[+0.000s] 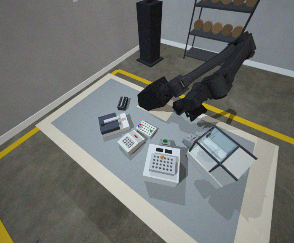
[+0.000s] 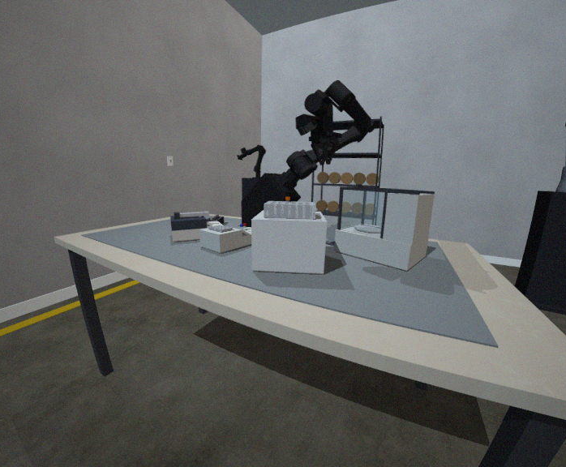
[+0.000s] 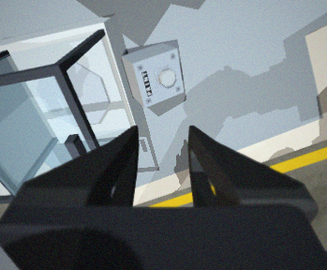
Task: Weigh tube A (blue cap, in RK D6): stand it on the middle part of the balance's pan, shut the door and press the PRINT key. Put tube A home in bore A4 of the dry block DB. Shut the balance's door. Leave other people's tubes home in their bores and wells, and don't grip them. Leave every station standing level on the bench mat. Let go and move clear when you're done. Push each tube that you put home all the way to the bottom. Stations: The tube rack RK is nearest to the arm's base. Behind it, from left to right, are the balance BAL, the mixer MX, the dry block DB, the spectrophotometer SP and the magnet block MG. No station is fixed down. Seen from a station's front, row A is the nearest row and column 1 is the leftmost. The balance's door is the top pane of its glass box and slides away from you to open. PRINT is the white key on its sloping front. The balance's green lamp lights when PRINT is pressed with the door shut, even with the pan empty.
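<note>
Hovering black tapered jaws (image 1: 193,118), glass-paned balance (image 1: 221,154) (image 2: 408,233) (image 3: 122,105), round white key (image 3: 167,78)

I note top and exterior views both cover the counter (image 1: 131,194) (image 2: 293,316); wrist looks down past fingers at the balance (image 3: 60,67).
</note>
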Controlling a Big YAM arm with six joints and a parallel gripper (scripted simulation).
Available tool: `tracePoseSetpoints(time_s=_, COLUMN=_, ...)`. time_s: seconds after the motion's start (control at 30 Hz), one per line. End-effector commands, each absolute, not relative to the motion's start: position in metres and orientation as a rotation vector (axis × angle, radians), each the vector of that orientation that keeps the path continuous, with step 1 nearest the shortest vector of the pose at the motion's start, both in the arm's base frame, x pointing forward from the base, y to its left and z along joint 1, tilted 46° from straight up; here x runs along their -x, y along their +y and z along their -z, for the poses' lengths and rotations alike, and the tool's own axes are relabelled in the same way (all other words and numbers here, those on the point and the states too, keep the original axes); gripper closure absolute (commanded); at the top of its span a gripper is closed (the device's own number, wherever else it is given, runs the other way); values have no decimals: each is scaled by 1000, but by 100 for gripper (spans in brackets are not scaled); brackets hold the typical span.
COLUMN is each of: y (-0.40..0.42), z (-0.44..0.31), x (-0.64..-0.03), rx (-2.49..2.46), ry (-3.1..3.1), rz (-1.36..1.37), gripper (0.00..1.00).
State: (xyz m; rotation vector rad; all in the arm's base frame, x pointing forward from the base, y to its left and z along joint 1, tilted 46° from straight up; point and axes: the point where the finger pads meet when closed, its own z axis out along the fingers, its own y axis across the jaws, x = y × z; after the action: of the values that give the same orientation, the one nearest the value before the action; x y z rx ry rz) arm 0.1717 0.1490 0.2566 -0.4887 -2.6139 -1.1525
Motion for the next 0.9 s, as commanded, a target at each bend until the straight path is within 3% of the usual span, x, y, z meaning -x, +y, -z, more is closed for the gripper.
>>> tracePoseSetpoints(time_s=0.0, y=162, z=-279, x=-182, rx=507, ry=-2653, rz=1159, gripper=70)
tracePoseSetpoints(time_s=0.47, y=244, z=-361, x=-147, rx=213, ry=-2755, rz=1180, gripper=70)
tracePoseSetpoints(time_s=0.87, y=240, z=-348, x=-145, rx=257, ry=-2750, rz=1164, gripper=70)
